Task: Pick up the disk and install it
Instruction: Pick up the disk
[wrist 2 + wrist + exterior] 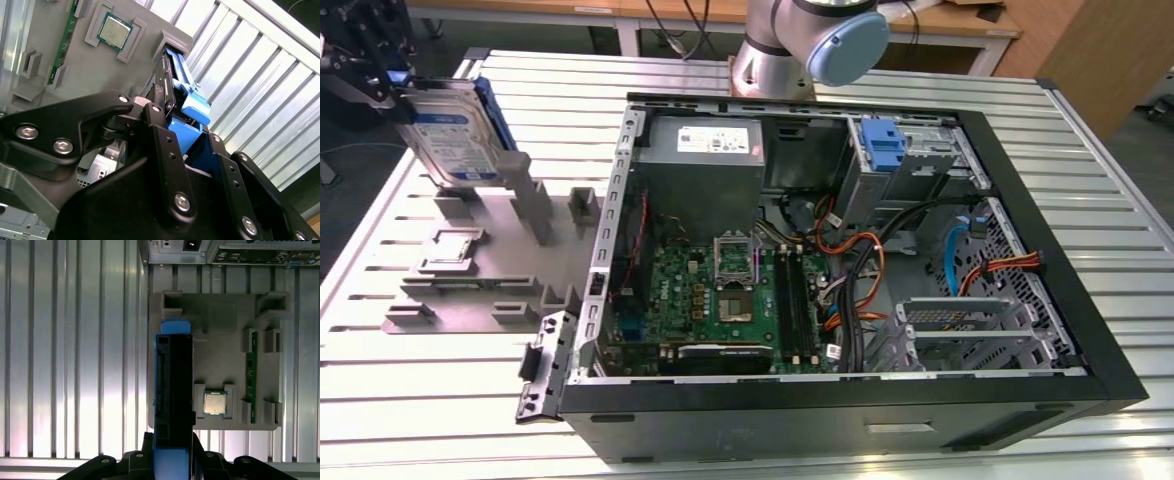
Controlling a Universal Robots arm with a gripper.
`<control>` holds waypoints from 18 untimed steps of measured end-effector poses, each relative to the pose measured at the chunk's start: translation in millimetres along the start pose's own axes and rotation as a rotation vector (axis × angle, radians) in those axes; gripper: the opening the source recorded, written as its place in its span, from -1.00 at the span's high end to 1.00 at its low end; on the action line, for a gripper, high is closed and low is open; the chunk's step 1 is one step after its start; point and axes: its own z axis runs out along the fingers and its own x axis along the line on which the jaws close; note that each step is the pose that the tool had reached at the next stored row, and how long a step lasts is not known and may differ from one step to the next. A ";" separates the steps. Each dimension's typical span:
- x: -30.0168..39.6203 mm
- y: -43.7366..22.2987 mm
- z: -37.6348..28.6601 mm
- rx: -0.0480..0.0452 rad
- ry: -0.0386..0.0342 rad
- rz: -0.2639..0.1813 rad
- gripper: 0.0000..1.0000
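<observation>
1. One arm (807,40) stands at the far edge of the slatted tabletop (440,400), behind the open computer case (787,420).
2. Hand (384,85) is at the exterior view's left, outside the case, clamped on the disk (451,135).
3. Disk is held on edge and slightly tilted. Its white-and-blue label faces the exterior camera, and a blue rail runs along its side.
4. Disk sits over the grey fixture (494,285), which lies flat on the tabletop just beside the case wall. Can't tell whether its lower edge clears the fixture's upright posts.
5. Both wrist views show the disk edge-on (173,385) between the black fingers (167,155). A blue rail end sticks out past them.
6. First wrist view: the fixture carries a processor chip (215,403) flat in a pocket and a green memory stick (251,375) on edge in slots. Both are near the disk but apart from it.
7. Inside the case are the motherboard (720,290) and a grey power supply (707,145) with a white sticker at the far side. A blue latch piece (883,145) stands upright on the drive cage.
8. Disk is well apart from that cage.
</observation>
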 end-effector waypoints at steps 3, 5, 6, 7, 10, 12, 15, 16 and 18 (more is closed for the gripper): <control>0.0 0.0 -2.6 -0.0001 0.0000 0.000 0.26; 0.1 0.0 -4.4 0.0000 0.0000 0.000 0.26; 0.1 0.0 -5.3 0.0000 0.0000 0.000 0.26; 0.1 0.0 -6.0 0.0000 0.0000 0.000 0.26; 0.2 0.0 -6.8 -0.0001 0.0001 0.000 0.26; 0.2 0.0 -8.2 0.0002 -0.0001 0.000 0.26; 0.2 0.0 -10.1 -0.0001 0.0000 0.000 0.26; 0.3 0.0 -10.8 -0.0001 0.0000 0.000 0.26; 0.3 0.0 -12.0 0.0000 0.0000 0.000 0.26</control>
